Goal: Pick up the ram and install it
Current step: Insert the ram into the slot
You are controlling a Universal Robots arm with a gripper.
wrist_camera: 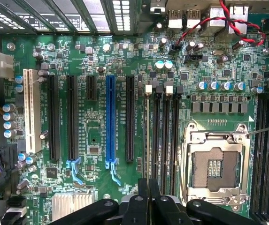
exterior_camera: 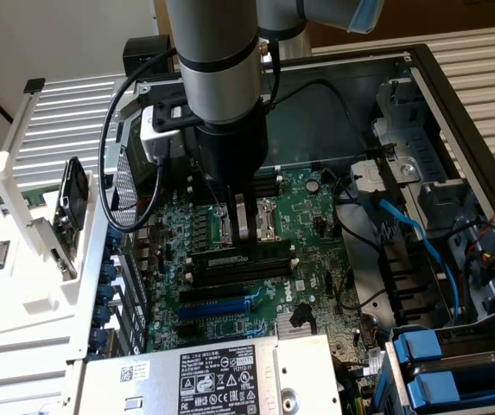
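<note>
The ram (exterior_camera: 230,257) is a thin green stick with a pale label. It stands on edge along the memory slot closest to the black expansion slots. In the wrist view the ram (wrist_camera: 147,136) appears edge-on as a narrow grey line running away from the fingers (wrist_camera: 142,197). My gripper (exterior_camera: 245,235) hangs straight down over the motherboard (exterior_camera: 316,259), with its fingertips at the ram's top edge. The gripper (wrist_camera: 148,190) has its black fingers pressed together on that edge. I cannot tell whether the stick is pushed fully into the slot.
The open CPU socket (wrist_camera: 217,164) lies beside the memory slots, and a blue expansion slot (wrist_camera: 110,122) lies on the other side. The case walls, blue cables (exterior_camera: 411,233) and drive bays (exterior_camera: 437,363) crowd the exterior view's right. A white rack (exterior_camera: 22,285) stands at its left.
</note>
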